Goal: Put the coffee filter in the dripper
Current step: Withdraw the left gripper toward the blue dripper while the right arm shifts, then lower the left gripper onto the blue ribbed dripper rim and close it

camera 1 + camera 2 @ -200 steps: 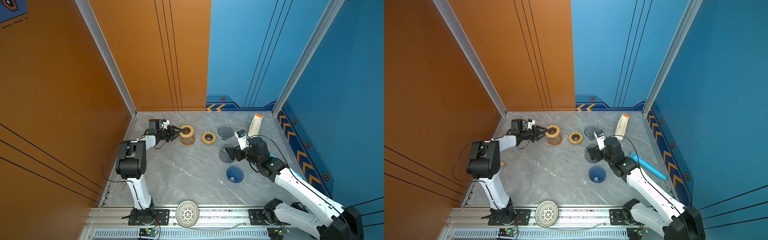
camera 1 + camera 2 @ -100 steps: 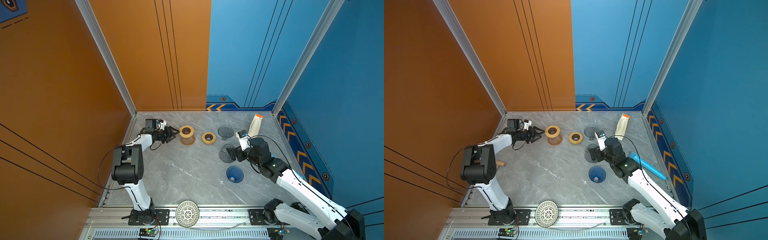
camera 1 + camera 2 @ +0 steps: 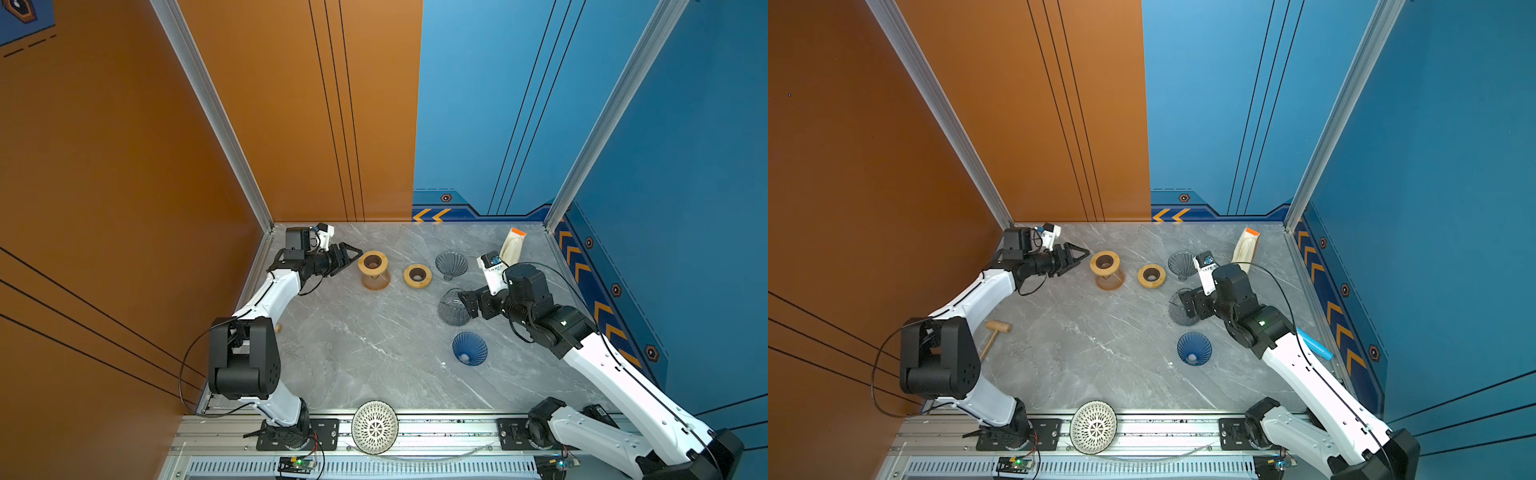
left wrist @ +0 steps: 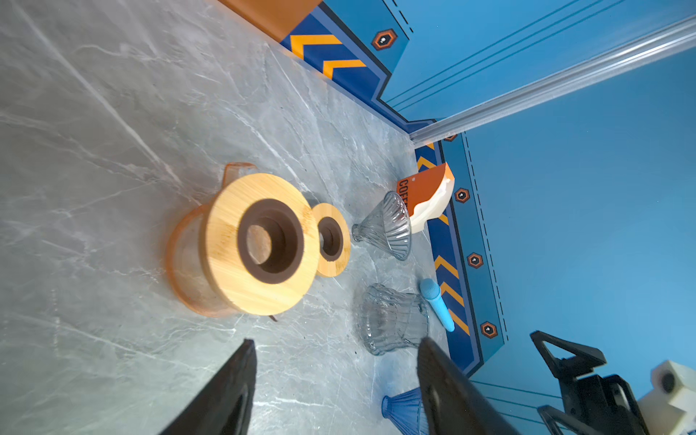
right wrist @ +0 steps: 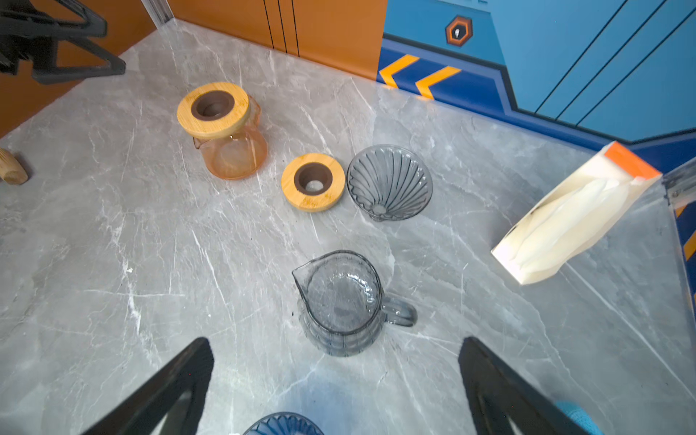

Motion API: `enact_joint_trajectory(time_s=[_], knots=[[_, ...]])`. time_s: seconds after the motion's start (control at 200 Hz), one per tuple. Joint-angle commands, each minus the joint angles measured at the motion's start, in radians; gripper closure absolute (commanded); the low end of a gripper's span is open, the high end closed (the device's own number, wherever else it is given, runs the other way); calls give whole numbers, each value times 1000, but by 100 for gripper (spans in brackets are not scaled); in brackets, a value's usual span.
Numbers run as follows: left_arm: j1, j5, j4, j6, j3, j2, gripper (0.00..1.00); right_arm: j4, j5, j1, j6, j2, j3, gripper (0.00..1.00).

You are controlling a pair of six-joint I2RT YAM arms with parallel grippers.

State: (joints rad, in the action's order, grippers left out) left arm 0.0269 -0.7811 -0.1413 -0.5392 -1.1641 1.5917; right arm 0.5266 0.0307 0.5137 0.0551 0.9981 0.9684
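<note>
The coffee filter pack [image 3: 513, 245], a pale bag with an orange top, leans at the back right; it also shows in the right wrist view [image 5: 572, 214]. A grey glass dripper [image 3: 451, 264] lies tipped next to it, and a blue dripper [image 3: 469, 348] lies nearer the front. My left gripper [image 3: 353, 254] is open and empty, just left of the orange carafe [image 3: 374, 272] with its wooden lid. My right gripper [image 3: 465, 301] is open and empty, its fingers [image 5: 196, 361] high above the grey glass pitcher [image 5: 341, 301].
A loose wooden ring [image 3: 417, 275] lies between the carafe and the grey dripper. A round white mesh object [image 3: 375, 426] sits on the front rail. A wooden mallet [image 3: 994, 332] lies by the left wall and a blue tube [image 3: 1314, 345] by the right wall.
My left gripper has opened wider and drawn back a little from the orange carafe. The right arm has risen a little.
</note>
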Motion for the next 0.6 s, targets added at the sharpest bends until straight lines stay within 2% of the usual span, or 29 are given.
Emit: enact_joint_trajectory(time_s=[0.0,0.21,0.3,0.361,0.466,0.591], knots=[[58,32,-24,35,18,-56,29,134,-14,-20,56,-7,44,0],[181,88,-27,53,49,-159,24,313,-21,-67,85,12,96,0],[249,122,-38,81,64,-202,22,397,-66,-100,93,17,120,0],[300,156,-105,107,65,-220,21,446,-65,-119,98,16,133,0],[392,211,-126,102,78,-231,21,501,-68,-154,114,9,128,0],[515,270,-130,75,102,-209,23,535,-16,-159,151,-8,142,0]])
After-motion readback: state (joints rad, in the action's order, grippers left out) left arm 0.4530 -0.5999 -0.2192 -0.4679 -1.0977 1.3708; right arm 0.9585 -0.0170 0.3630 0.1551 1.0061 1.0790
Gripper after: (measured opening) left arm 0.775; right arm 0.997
